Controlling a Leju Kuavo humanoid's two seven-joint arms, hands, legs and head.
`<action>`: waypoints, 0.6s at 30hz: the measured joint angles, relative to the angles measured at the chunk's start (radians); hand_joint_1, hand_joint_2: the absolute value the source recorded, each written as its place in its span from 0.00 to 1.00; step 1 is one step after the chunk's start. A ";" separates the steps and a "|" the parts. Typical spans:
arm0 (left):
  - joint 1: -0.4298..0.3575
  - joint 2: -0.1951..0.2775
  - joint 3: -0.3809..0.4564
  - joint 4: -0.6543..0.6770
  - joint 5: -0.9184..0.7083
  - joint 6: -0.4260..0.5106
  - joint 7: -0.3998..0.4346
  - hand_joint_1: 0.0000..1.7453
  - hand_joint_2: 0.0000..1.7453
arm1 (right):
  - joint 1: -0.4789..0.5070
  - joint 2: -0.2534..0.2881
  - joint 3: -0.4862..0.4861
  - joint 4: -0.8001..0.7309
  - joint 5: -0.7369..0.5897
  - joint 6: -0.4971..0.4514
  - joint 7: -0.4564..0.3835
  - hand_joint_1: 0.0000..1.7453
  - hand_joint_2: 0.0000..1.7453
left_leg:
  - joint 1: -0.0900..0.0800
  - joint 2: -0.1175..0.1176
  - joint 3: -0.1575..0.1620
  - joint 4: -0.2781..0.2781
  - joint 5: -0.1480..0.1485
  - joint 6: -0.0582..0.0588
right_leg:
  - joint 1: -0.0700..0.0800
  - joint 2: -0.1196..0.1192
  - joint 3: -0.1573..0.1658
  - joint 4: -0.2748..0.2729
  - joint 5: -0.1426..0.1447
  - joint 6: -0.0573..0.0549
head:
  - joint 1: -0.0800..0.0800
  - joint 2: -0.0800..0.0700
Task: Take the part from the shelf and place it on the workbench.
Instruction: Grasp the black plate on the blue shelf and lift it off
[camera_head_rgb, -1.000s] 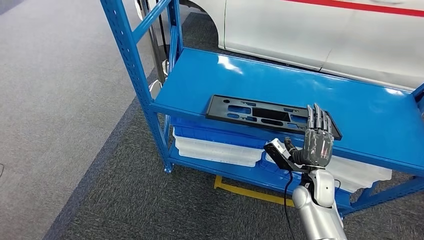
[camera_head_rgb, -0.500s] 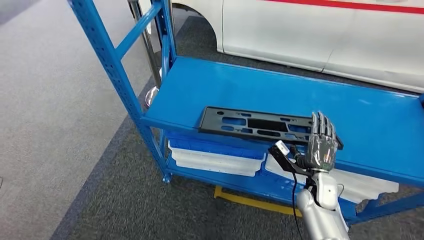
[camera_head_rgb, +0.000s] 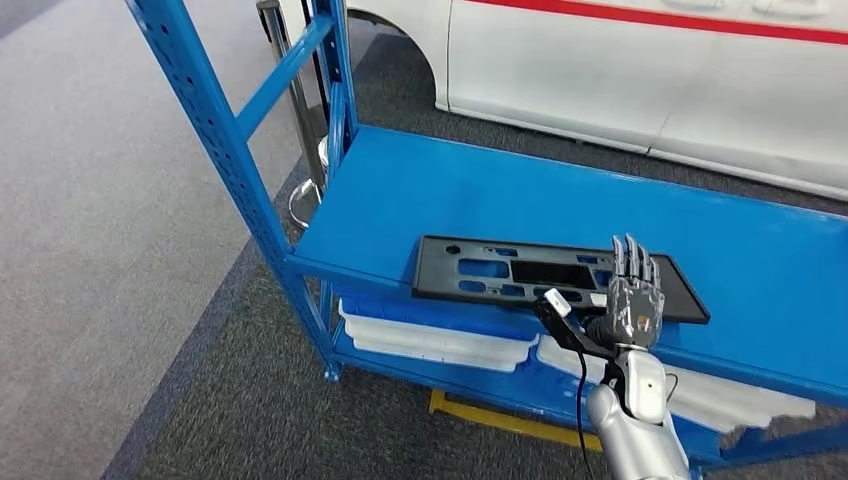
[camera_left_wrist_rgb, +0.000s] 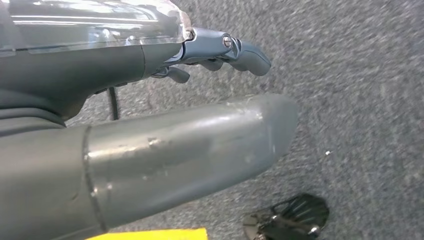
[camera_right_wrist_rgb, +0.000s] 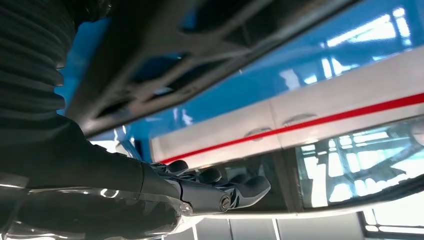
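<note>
The task is at its first stage: the part, a flat black slotted plate, lies on the blue shelf near its front edge, and nothing has been lifted or carried to a workbench. In the head view the right hand stands at the plate's right end with its fingers straight and apart, holding nothing; whether the fingertips touch the plate cannot be told from there. The right wrist view adds the top face of the plate close below the hand, with the fingers reaching above and beyond it, and the white car with its red stripe behind. The left wrist view shows the left hand over grey carpet, fingers loosely curled and holding nothing, so the grasp itself is judged to be the next thing to do
</note>
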 joint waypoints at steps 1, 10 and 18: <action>-0.001 0.000 0.000 0.000 0.000 0.000 0.000 0.00 0.00 | -0.001 0.000 0.000 0.001 0.000 0.000 0.000 0.00 1.00 | 0.000 0.000 0.007 -0.002 -0.004 0.004 | -0.003 0.000 -0.033 0.057 -0.023 0.006 | 0.000 0.000; -0.003 0.000 -0.001 0.000 -0.015 0.001 -0.005 0.00 0.00 | -0.004 -0.004 0.023 0.021 0.023 0.009 0.019 0.00 1.00 | 0.000 -0.002 0.059 0.002 -0.060 -0.018 | -0.006 -0.004 -0.090 -0.056 0.112 -0.001 | 0.001 0.000; -0.011 -0.001 -0.001 0.000 -0.027 0.000 -0.012 0.00 0.00 | -0.044 0.011 0.112 0.059 0.123 0.029 0.041 1.00 1.00 | 0.003 0.000 -0.054 0.250 -0.187 -0.051 | -0.003 0.000 -0.061 -0.074 0.098 -0.046 | 0.002 0.000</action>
